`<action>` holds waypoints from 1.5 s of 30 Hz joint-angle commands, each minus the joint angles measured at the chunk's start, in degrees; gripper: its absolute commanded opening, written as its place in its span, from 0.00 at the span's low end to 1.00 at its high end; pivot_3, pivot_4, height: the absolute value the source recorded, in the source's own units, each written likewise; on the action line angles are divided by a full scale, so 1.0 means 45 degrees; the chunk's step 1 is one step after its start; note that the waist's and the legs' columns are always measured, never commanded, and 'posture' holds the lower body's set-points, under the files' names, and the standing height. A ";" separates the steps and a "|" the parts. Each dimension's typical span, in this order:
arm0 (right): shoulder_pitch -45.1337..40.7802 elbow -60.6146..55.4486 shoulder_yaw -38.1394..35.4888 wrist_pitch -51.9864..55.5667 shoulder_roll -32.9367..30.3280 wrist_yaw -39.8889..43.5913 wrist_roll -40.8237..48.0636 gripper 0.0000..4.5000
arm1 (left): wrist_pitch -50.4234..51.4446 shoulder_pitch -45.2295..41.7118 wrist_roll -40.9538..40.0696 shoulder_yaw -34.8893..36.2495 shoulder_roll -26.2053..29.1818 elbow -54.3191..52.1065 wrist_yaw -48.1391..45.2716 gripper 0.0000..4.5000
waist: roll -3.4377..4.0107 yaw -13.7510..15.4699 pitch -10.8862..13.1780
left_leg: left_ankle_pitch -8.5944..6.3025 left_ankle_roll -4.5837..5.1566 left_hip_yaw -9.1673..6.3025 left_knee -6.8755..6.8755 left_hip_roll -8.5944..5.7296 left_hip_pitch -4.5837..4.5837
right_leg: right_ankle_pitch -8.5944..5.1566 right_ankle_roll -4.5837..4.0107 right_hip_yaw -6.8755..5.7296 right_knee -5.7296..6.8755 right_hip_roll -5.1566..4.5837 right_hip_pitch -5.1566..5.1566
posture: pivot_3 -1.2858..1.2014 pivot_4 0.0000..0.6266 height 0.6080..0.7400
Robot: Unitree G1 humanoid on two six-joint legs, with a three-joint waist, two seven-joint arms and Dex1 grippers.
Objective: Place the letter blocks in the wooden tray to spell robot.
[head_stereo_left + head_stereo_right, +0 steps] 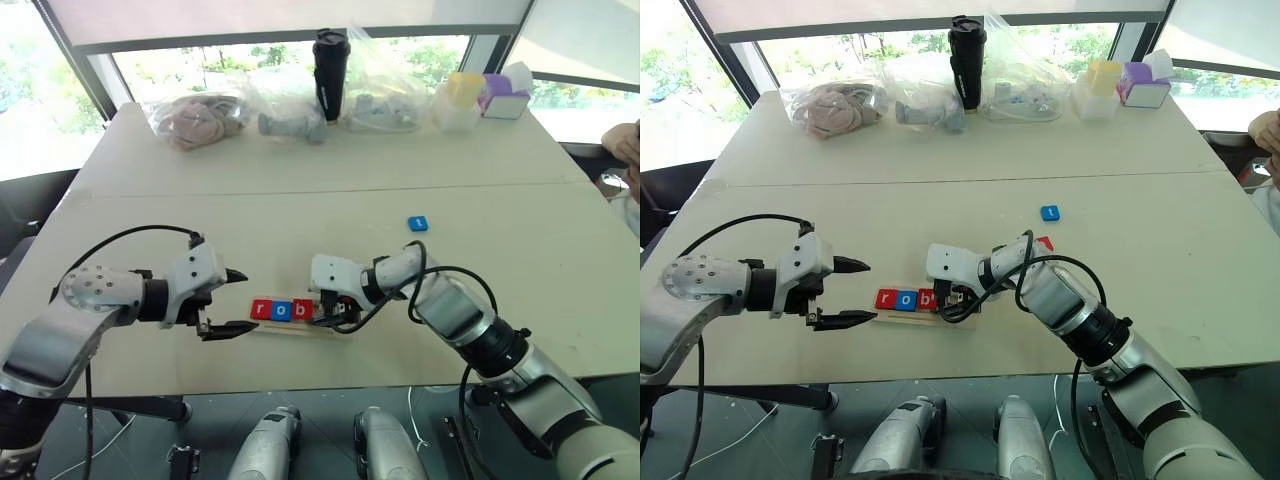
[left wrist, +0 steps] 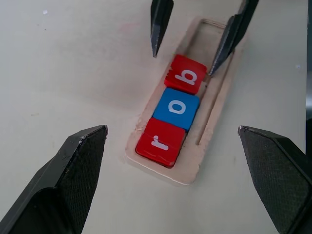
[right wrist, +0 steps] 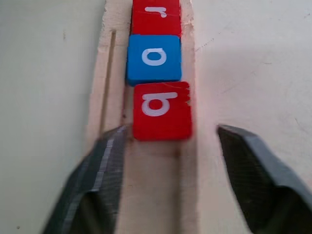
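Left tool [image 1: 233,302]: released, fingers wide, hovering just left of wooden tray [image 2: 213,105] on bench [image 1: 330,170].

Tray slot, left to right: red r block [image 2: 161,142], blue o block [image 2: 176,108], red b block [image 2: 186,74], touching in a row; right part of slot bare.

Right tool [image 3: 170,165]: released, jaws straddling tray just right of b, gripping nothing.

Blue t block [image 1: 418,223]: far right of tray, well apart.

Judged: tiles light, rigid, smooth, probably slippery. Best pinched across opposite edges, low to the bench.
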 commanded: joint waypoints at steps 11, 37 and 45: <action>-0.0335 -0.0473 -0.2128 -0.0880 0.0498 -0.0520 0.1299 0.99 | -0.0595 -0.0330 0.0425 -0.0076 -0.0086 0.0382 -0.0082 1.00 | 0.0000 -0.0004 0.0000 | 0.0003 -0.0004 0.0000 0.0001 0.0000 0.0001 | 0.0003 0.0004 0.0002 0.0010 0.0002 -0.0003 | 0.52 0.24 1.00; 0.1002 0.0371 -0.1349 -0.2698 0.0450 -0.1614 0.0163 0.99 | -0.0562 -0.0642 0.0438 -0.0198 -0.0125 0.0477 -0.0281 1.00 | 0.0000 -0.0029 -0.0001 | 0.0007 -0.0009 0.0002 0.0006 0.0005 0.0004 | 0.0011 0.0011 0.0008 0.0026 0.0028 -0.0006 | 0.52 0.24 1.00; 0.0658 0.0838 -0.1886 -0.2703 0.0449 -0.1863 0.0191 0.99 | -0.0592 -0.0707 0.0478 -0.0281 -0.0205 0.0538 -0.0250 1.00 | 0.0000 -0.0027 -0.0001 | 0.0007 -0.0009 0.0002 0.0019 0.0004 0.0005 | 0.0011 0.0010 0.0008 0.0041 0.0030 -0.0006 | 0.52 0.24 1.00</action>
